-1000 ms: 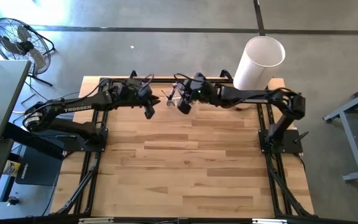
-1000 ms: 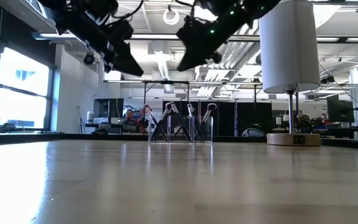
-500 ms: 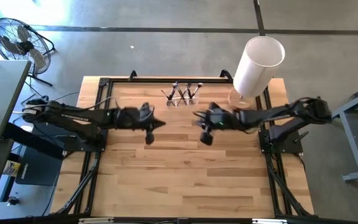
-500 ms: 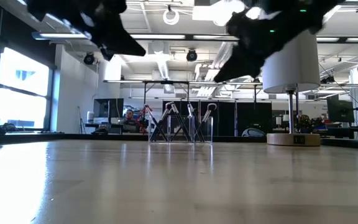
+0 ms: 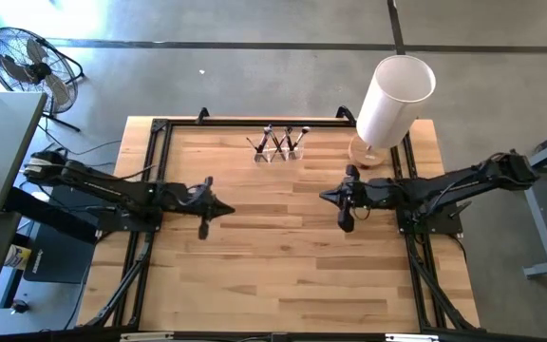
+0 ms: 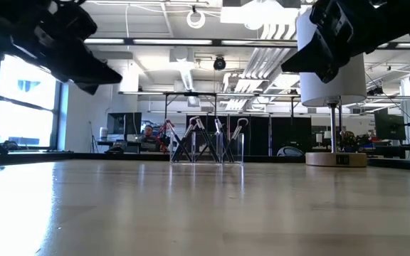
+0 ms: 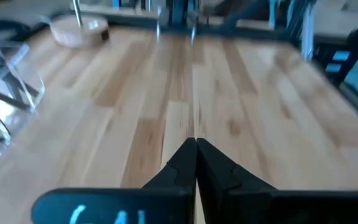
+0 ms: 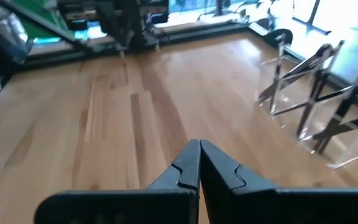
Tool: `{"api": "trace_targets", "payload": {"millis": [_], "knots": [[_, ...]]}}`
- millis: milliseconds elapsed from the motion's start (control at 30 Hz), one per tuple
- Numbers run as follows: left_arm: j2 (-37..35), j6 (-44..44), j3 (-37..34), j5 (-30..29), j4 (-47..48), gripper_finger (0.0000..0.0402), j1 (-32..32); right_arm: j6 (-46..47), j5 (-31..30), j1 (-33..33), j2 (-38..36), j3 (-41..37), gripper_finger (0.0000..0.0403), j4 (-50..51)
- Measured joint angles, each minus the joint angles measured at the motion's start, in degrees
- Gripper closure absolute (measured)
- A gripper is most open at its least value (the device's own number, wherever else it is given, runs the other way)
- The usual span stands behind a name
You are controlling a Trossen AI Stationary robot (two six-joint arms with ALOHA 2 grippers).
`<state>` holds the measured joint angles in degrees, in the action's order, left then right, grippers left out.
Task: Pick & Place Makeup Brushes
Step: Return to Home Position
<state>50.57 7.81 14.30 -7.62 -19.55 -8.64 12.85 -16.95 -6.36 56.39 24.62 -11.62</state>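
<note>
Room: open workshop hall with ceiling lights, ducts and tall windows beyond the table; concrete floor all round, and a floor fan [image 5: 27, 59] far off to my left of the clear holder [image 5: 278, 154].
Surface: pale wood-plank table [image 5: 283, 275] in a dark frame, with the clear holder close to its far edge.
Makeup brushes [image 5: 275, 141]: all that I can see stand in the clear holder, leaning crosswise with bristle tips up; none shows on the planks around it.
Why they lean: I judge the thin handles rest against the holder's walls, so each one tips to a side and stays propped.
Left gripper [image 5: 230, 208]: well apart from the clear holder, on its near side and to my left, raised off the table; my fingers [image 7: 185, 163] are pressed together with nothing between them.
Right gripper [image 5: 324, 197]: well apart from the clear holder, on its near side and to my right, also raised; fingertips touching, carrying nothing.
Why held so: with nothing to carry, I judge both arms are still drawing back toward their bases, away from the holder so no brush gets knocked.
White cylinder [image 5: 394, 95]: on a round wooden base near the clear holder, to my right of it.
Progress: placing looks finished; only parking remains.
</note>
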Motion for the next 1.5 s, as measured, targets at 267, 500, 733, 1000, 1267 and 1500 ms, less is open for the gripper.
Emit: {"api": "trace_targets", "payload": {"millis": [267,500,733,1000,1267,1500], "knots": [[-22.26,-0.28,-6.07,0.30,13.23,0.0401,0.00,-1.41,-5.15,0.69,-1.43,0.00,0.0401,0.17],[-42.31,-2.40,-11.34,3.04,17.22,0.0402,0.02,-0.80,-3.92,4.04,-1.43,0.00,0.0401,0.05],[-50.14,-6.17,-13.02,7.03,19.33,0.0401,0.94,1.72,-2.83,5.36,-1.37,0.00,0.0401,-1.89],[-49.96,-5.86,-13.07,7.56,19.89,0.0401,6.64,1.25,2.86,5.36,-1.39,0.00,0.0402,-3.27],[-49.97,-6.08,-13.09,5.61,19.71,0.0401,7.89,-0.86,6.77,3.16,-3.03,0.00,0.0402,2.73],[-49.97,-6.05,-13.13,5.66,19.72,0.0401,7.89,-2.62,6.88,-1.38,-13.94,-0.85,0.0402,13.34]]}}
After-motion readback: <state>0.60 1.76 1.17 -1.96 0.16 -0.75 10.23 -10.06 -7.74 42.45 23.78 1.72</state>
